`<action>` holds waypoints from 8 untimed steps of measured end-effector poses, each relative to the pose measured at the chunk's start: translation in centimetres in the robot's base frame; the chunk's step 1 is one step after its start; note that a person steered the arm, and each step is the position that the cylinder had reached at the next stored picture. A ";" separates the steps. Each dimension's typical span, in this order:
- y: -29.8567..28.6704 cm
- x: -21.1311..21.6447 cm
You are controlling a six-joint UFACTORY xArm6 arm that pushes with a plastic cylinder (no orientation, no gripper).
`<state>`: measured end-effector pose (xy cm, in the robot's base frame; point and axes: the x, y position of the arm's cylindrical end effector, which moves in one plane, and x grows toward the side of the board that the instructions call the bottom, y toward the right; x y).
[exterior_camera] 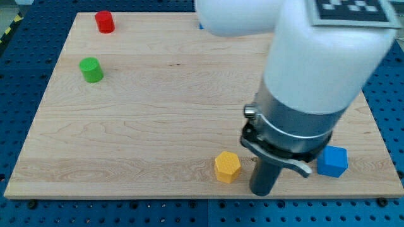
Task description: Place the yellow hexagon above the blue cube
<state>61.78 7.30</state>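
The small yellow plastic hexagon block [227,166] sits near the bottom edge of the pale wooden tabletop [177,107], to the view's left of the blue plastic cube [332,161], with my tip [261,192] standing between the two, just beside the hexagon's right side and a little lower in the view. There is no claw on this arm, so nothing is open, closed or held; the rod only pushes.

The chief risk, as I judge it, is the direction of contact. From where my tip stands, a push would drive the hexagon toward the view's left, away from the cube rather than to a place above it. A push that meets the hexagon off its centre could make it turn and slip off the rod. The bottom edge of the tabletop is close, so a downward nudge could send the block over it. The cube is also near the arm's bulky body, and a sweep to the right could knock it, moving the target itself.

Counted: one yellow hexagon, one blue cube, one green cylinder [91,70], one red cylinder [105,22], and a sliver of something blue [201,26] at the top edge beside the arm, too hidden to identify.
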 end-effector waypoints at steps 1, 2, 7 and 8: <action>-2.7 0.1; -5.3 0.1; -7.1 -2.4; -7.4 -4.2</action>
<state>57.62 -0.11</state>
